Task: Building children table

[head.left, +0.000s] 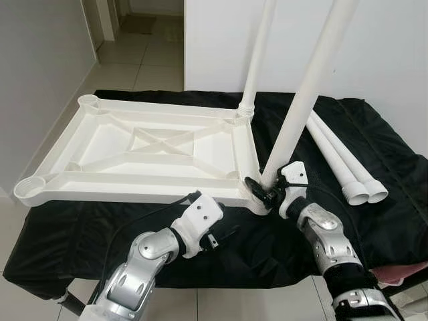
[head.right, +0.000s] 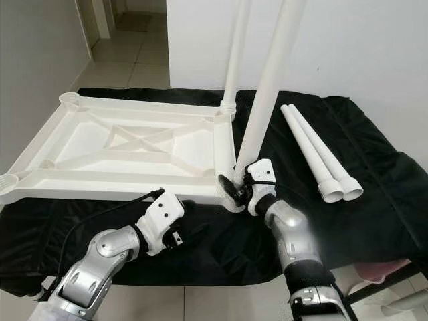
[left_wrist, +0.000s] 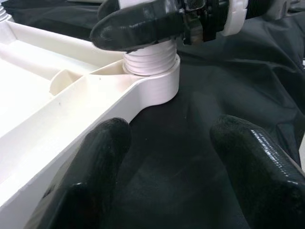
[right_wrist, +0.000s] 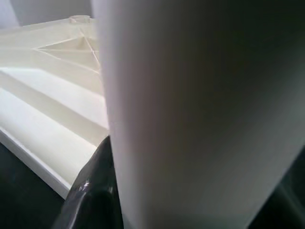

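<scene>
A: What do we have before us?

B: A white plastic table [head.left: 144, 150] lies upside down on a tabletop covered with a black cloth [head.left: 374, 154]. Its ribbed underside faces up, with a round socket at each corner. One leg [head.left: 259, 53] stands upright in the far right corner socket.

A: And the near right corner?

B: A second leg [head.left: 309, 87] stands there, tilted a little toward the right. Its threaded end [left_wrist: 148, 62] sits in the corner socket [left_wrist: 159, 88]. Our right tool [head.left: 269, 189] is clenched around this leg just above the socket, one black finger [left_wrist: 138, 24] wrapped across its base.

A: Where is our left tool?

B: Our left tool [left_wrist: 174, 162] hovers low over the cloth, just beside the table's near edge and left of that corner. Its two black fingers are spread apart with nothing between them. It points toward the socket.

A: Are any parts loose?

B: Yes. Two more legs [head.left: 341, 160] lie side by side on the cloth to the right of the table, touching each other, wide ends toward us.

A: What surrounds the tabletop?

B: A white wall [head.left: 388, 47] behind, and pale floor tiles [head.left: 134, 60] to the far left.
</scene>
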Robot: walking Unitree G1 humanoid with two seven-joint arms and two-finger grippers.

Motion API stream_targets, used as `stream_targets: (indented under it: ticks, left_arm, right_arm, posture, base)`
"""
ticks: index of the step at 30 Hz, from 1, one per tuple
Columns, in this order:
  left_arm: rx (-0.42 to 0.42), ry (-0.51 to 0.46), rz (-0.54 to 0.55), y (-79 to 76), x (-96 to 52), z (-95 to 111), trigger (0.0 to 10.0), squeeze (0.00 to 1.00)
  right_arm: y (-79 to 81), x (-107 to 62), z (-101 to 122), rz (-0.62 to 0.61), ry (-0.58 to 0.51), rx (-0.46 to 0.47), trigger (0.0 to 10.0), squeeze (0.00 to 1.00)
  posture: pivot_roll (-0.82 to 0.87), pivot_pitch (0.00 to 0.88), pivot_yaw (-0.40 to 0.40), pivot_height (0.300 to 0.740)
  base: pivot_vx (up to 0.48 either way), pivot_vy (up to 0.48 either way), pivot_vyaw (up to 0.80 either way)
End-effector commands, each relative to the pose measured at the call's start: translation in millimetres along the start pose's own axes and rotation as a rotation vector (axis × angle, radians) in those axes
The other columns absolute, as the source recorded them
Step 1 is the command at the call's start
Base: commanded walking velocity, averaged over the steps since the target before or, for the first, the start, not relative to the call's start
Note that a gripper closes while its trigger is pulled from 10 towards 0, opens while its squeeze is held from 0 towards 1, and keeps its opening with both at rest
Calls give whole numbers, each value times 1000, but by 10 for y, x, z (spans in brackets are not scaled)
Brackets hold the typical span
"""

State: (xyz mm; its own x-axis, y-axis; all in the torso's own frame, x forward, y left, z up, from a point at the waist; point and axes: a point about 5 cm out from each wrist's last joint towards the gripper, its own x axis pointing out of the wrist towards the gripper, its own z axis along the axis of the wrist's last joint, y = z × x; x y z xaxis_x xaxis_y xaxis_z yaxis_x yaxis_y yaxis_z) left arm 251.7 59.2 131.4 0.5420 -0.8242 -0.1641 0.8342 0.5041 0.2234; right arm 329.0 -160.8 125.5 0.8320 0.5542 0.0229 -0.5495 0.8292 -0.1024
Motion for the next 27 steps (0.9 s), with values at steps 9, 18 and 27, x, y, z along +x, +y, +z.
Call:
stream_targets:
  ticks: [9, 18, 27]
  left_arm:
    - [0, 1, 33, -42, 5, 17, 10000, 0]
    - [-4, 10, 39, -34, -17, -2, 10000, 0]
    - [-3, 8, 37, -13, -6, 16, 10000, 0]
  right_arm:
    - [-1, -37, -28, 20, 7, 13, 10000, 0]
    - [40, 12, -48, -260, 63, 38, 10000, 0]
    - [160, 16, -74, -467, 45, 92, 10000, 0]
  posture:
    - [32, 0, -64, 740]
    - [26, 0, -56, 740]
    - [22, 0, -44, 740]
  base:
    - [0, 0, 0]
    - [0, 0, 0]
    - [0, 0, 0]
